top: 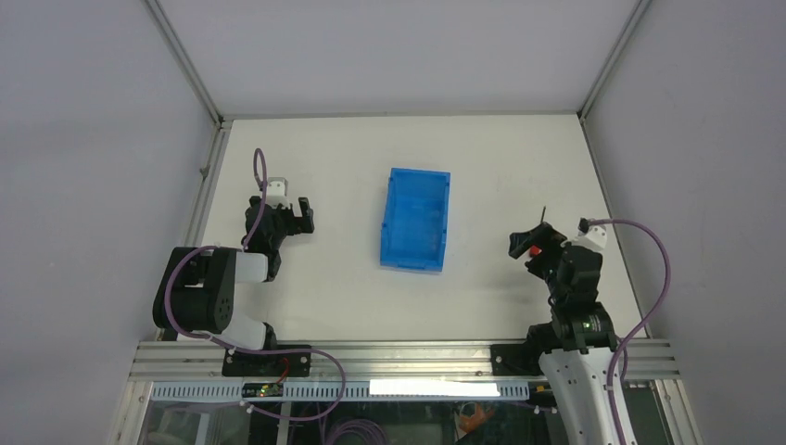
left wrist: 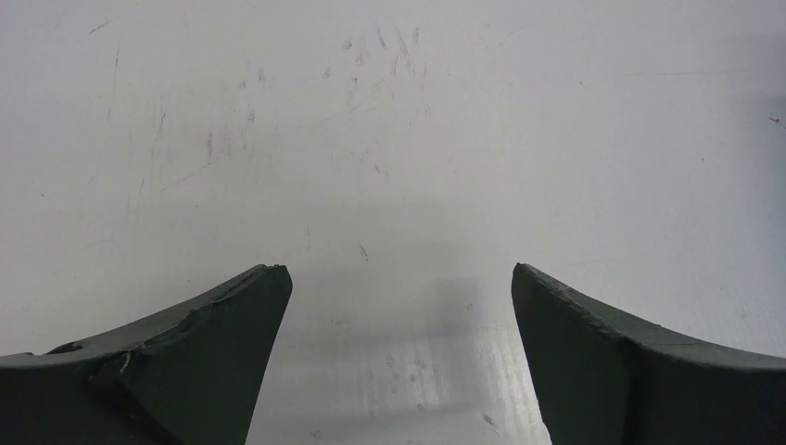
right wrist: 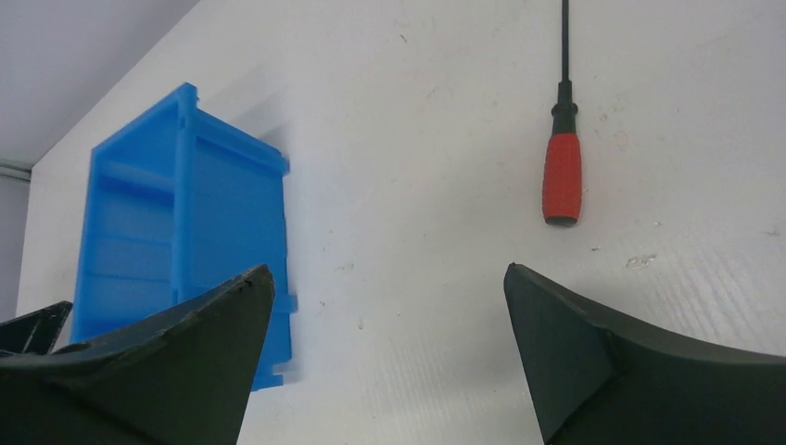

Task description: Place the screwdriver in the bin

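The blue bin [top: 415, 220] stands in the middle of the table, and nothing shows inside it. In the right wrist view its outer wall [right wrist: 213, 204] is at the left. The screwdriver [right wrist: 563, 171] lies flat on the table, its red handle nearest me and its thin black shaft pointing away. In the top view only a bit of the screwdriver's red handle [top: 535, 251] and its shaft tip show by my right gripper [top: 530, 243]. That gripper [right wrist: 389, 278] is open and empty above the table, with the screwdriver ahead and slightly right. My left gripper [top: 301, 215] is open and empty [left wrist: 399, 273] over bare table, left of the bin.
A metal frame rail [top: 209, 185] runs along the table's left edge. Grey enclosure walls stand at the back and both sides. Purple cables [top: 649, 269] loop beside each arm.
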Tool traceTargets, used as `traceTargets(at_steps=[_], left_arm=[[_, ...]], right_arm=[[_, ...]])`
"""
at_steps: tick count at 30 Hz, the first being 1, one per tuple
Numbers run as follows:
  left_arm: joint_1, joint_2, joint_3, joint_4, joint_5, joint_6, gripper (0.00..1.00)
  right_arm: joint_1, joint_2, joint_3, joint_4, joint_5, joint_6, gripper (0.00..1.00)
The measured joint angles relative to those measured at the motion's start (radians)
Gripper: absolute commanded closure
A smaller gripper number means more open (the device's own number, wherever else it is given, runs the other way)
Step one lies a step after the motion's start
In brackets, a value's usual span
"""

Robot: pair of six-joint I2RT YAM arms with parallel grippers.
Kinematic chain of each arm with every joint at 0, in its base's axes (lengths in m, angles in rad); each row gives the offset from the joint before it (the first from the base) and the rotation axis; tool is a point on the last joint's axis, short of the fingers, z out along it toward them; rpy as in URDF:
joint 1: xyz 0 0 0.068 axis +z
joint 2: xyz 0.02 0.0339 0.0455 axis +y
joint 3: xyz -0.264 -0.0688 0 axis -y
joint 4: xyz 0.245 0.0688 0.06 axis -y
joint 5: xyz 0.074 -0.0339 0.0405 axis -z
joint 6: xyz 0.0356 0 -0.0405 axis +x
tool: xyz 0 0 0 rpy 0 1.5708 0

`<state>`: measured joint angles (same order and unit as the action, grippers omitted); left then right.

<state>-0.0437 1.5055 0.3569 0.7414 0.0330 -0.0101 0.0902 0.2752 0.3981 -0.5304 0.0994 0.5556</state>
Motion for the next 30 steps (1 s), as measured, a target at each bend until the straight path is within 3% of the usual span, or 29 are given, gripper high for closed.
traceTargets(at_steps=[5, 10, 15, 19, 24, 30], left_arm=[[0.000, 0.000, 0.000, 0.000, 0.000, 0.000, 0.01], [0.000, 0.000, 0.000, 0.000, 0.000, 0.000, 0.01], [0.000, 0.000, 0.000, 0.000, 0.000, 0.000, 0.01], [0.000, 0.000, 0.000, 0.000, 0.000, 0.000, 0.01], [0.000, 0.000, 0.000, 0.000, 0.000, 0.000, 0.01], [0.000, 0.000, 0.000, 0.000, 0.000, 0.000, 0.01]], right_arm=[[0.000, 0.051, 0.137, 0.003, 0.014, -0.063, 0.01], [0.000, 0.224, 0.410, 0.010, 0.088, -0.131, 0.01], [-0.003, 0.572, 0.747, -0.086, 0.171, -0.174, 0.01], [-0.031, 0.860, 0.901, -0.179, 0.145, -0.216, 0.01], [-0.115, 1.170, 0.892, -0.280, 0.063, -0.264, 0.01], [-0.157, 1.292, 0.700, -0.285, 0.019, -0.274, 0.07]])
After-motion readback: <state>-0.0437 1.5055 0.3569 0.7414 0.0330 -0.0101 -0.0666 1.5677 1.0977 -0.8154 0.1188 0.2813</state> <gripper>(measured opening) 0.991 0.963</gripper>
